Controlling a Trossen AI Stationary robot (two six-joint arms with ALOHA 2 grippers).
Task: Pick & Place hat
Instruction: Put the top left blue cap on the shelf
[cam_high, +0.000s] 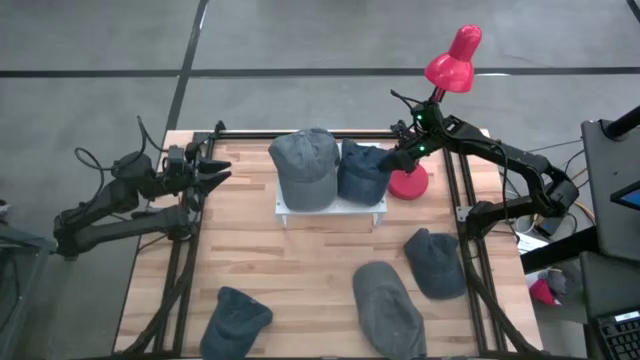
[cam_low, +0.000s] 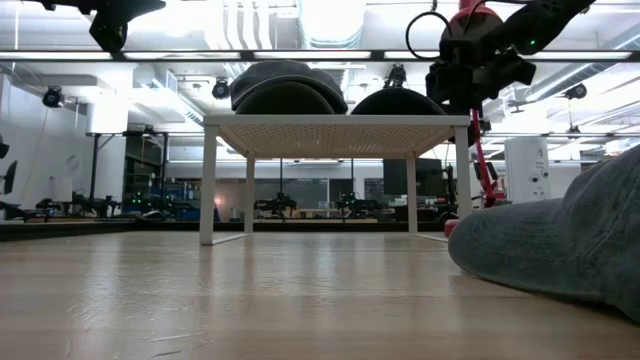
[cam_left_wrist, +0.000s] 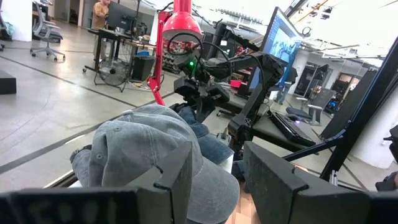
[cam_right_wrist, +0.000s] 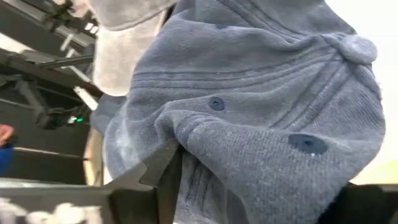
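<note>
High view: right gripper (cam_high: 398, 157) at blue hat (cam_high: 362, 170) on white stand (cam_high: 330, 210), beside grey hat (cam_high: 305, 166); tug could drag neighbour off.

Low view: grip point hidden.

Left wrist view: left gripper (cam_left_wrist: 214, 180) part open, waiting.

Right wrist view: fingers (cam_right_wrist: 163, 169) pinch blue fabric fold; far finger obscured.

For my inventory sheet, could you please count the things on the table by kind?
Caps: 5 (grey and blue on the rack; three on the table)
Rack, white: 1
Lamp, red: 1
Total: 7
</note>
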